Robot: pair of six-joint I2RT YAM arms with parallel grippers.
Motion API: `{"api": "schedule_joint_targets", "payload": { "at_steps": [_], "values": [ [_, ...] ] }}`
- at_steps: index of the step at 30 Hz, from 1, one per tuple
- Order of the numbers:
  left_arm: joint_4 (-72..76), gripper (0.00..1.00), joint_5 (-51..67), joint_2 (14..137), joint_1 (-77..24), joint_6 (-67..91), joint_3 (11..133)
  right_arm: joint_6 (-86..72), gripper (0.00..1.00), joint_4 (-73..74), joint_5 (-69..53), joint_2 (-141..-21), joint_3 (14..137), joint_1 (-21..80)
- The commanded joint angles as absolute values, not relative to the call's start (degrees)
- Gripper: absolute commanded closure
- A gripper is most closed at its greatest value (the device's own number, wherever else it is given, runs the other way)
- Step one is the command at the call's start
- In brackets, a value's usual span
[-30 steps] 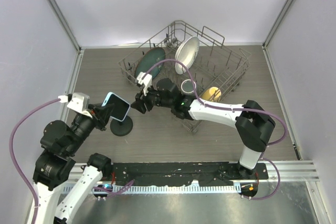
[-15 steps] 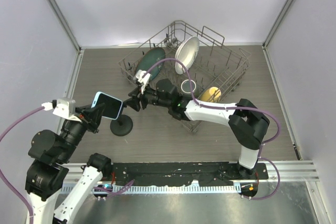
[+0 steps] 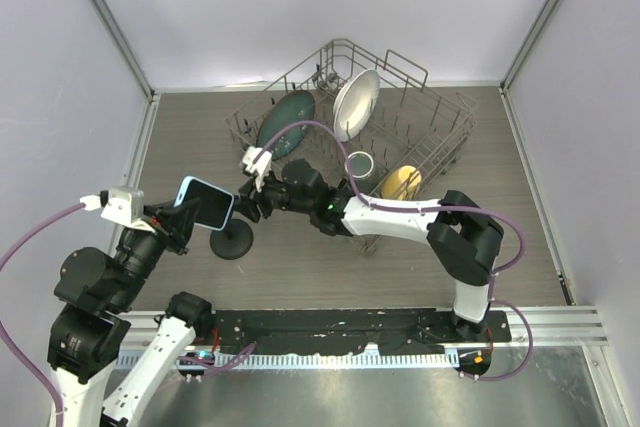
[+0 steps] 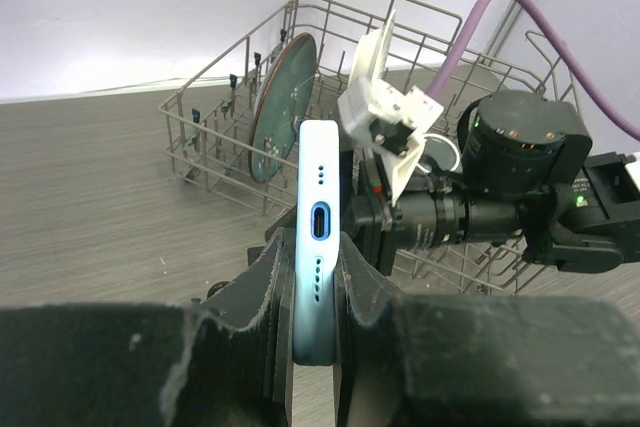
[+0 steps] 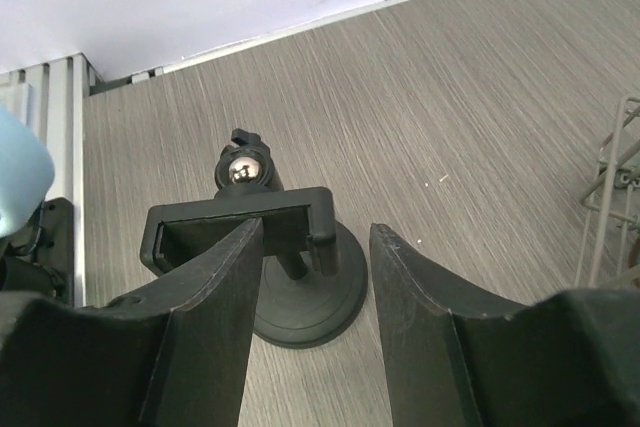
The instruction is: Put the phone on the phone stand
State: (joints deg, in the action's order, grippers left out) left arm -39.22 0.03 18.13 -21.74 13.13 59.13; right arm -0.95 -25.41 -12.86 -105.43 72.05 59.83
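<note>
The phone (image 3: 205,203), in a light blue case, is held off the table above and left of the phone stand (image 3: 232,242), with my left gripper (image 3: 185,215) shut on it. In the left wrist view the phone (image 4: 319,197) stands on edge, its charging port facing the camera, pinched between the left gripper (image 4: 318,252) pads. My right gripper (image 3: 250,203) hovers just right of the phone, over the stand. In the right wrist view the right gripper (image 5: 315,232) is open. The phone stand (image 5: 300,297) lies below it, its black clamp partly behind the left finger (image 5: 215,287). A corner of the phone (image 5: 15,172) shows at the left.
A wire dish rack (image 3: 440,107) stands at the back, holding a dark green plate (image 3: 285,117), a white plate (image 3: 355,97), a cup (image 3: 358,163) and a yellow bowl (image 3: 402,180). The right arm stretches leftward in front of the rack. Walls close in the table on three sides.
The left arm drew the phone back to the left, off the spot above the stand. The right gripper slid left toward the stand and now hangs over it.
</note>
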Motion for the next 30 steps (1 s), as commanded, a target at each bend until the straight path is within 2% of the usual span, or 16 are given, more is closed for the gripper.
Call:
{"api": "schedule_joint_targets", "payload": {
  "at_steps": [1, 9, 30],
  "values": [
    [-34.7, 1.0, -0.2, 17.6, -21.8, 14.0, 61.6, 2.9, 0.48, -23.6, -7.6, -107.6, 74.4, 61.4],
    [-35.4, 1.0, -0.2, 16.7, -21.8, 14.2, 61.5, 4.2, 0.53, -23.1, -7.8, -108.1, 75.8, 61.5],
    [-37.4, 1.0, -0.2, 14.8, -21.9, 14.2, 60.4, 6.6, 0.58, -20.8, -6.2, -108.5, 79.4, 61.5]
  ]
}}
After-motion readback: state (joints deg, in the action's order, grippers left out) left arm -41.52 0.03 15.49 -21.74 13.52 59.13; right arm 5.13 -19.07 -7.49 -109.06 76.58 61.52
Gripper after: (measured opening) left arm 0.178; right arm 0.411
